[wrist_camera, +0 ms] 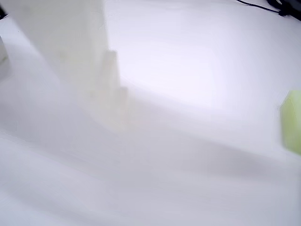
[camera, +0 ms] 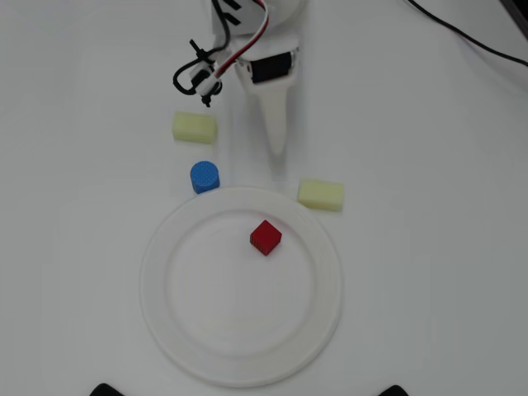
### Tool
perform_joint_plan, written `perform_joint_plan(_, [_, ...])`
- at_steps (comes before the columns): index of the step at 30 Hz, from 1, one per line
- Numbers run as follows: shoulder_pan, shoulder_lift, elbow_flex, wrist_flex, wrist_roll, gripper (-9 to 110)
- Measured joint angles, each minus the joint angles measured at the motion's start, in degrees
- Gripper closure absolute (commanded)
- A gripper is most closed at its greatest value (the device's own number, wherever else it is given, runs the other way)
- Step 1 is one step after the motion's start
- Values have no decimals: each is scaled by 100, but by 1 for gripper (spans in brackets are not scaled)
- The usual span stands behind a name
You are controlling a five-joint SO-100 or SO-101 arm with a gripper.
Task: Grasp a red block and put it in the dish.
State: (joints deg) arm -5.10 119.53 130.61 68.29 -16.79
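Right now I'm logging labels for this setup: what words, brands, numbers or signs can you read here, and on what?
None: no readable text in either view.
The red block, the dish, the blue cylinder and both yellow foam blocks are plain.
The gripper and arm carry no visible marking.
The wrist view is blurred and shows no lettering.

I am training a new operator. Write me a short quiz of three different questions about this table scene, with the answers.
1. True or false: the small matte red cube lies inside the large round white ribbed plate.
2. How many pale yellow oblong foam blocks are on the table?
3. What stands nearest the small blue cylinder: A) the plate rim, B) the black cable?

Key: 1 true. 2 two. 3 A. The white claw holds nothing.
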Motion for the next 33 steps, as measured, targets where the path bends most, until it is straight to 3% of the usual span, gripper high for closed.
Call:
perform_joint_plan(7, [176,1389,2698,589,229,69])
perform_joint_plan(9, [264,2039,2848,686,527,79])
perform_joint_plan(11, [202,2443,2944,756,826,101])
perform_joint_plan(33, [-105,4702,4122,747,1125,101])
